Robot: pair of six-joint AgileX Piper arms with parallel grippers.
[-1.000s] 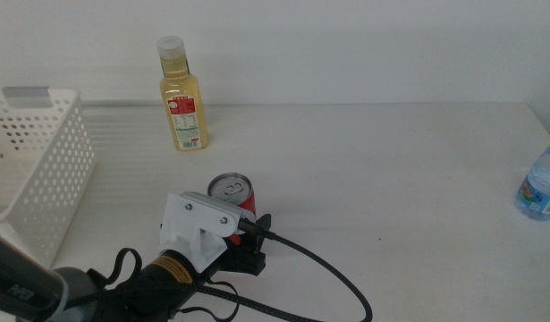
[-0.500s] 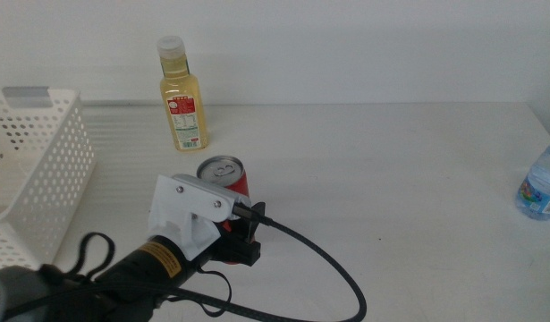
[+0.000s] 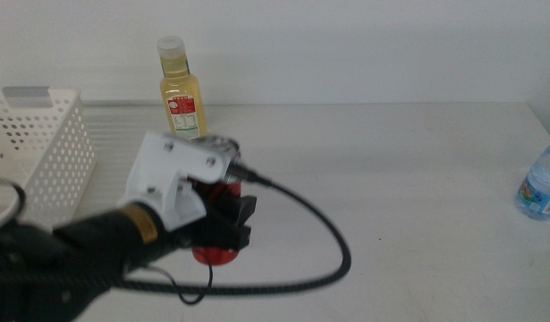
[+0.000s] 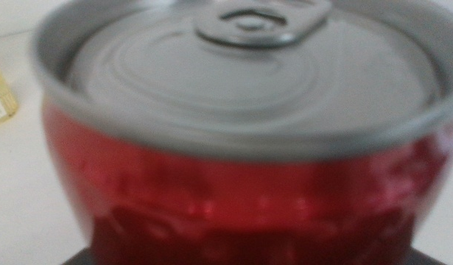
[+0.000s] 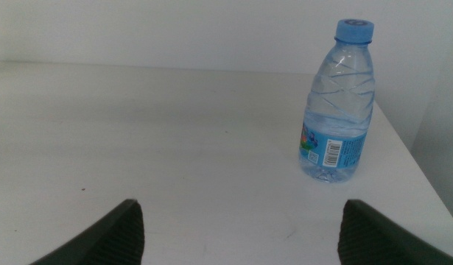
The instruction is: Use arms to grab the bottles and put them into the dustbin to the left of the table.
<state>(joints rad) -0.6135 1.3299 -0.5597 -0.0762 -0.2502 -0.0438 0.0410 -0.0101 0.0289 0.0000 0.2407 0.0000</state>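
The red cola can (image 3: 216, 253) is clamped between the dark jaws of the left gripper (image 3: 223, 224) and appears lifted off the table (image 3: 391, 179), over its middle and somewhat toward the near edge; only the can's silver rim and red lower end show past the gripper's white casing. In the left wrist view the can (image 4: 241, 184) fills nearly the whole picture, its silver lid and pull tab facing the camera, and a sliver of the yellow bottle's label sits at the side. The left arm (image 3: 69, 259) reaches in from the table's left near corner, with a black cable looping out from the wrist across the tabletop. The yellow-liquid bottle (image 3: 182, 95) stands upright near the far edge, just beyond the held can. The white perforated dustbin (image 3: 42, 152) sits at the left edge of the table, near the arm. The small blue-capped water bottle (image 5: 338, 103) stands upright at the right edge, well apart from the can. The right gripper (image 5: 241, 235) waits in front of it, jaws spread wide and holding nothing.
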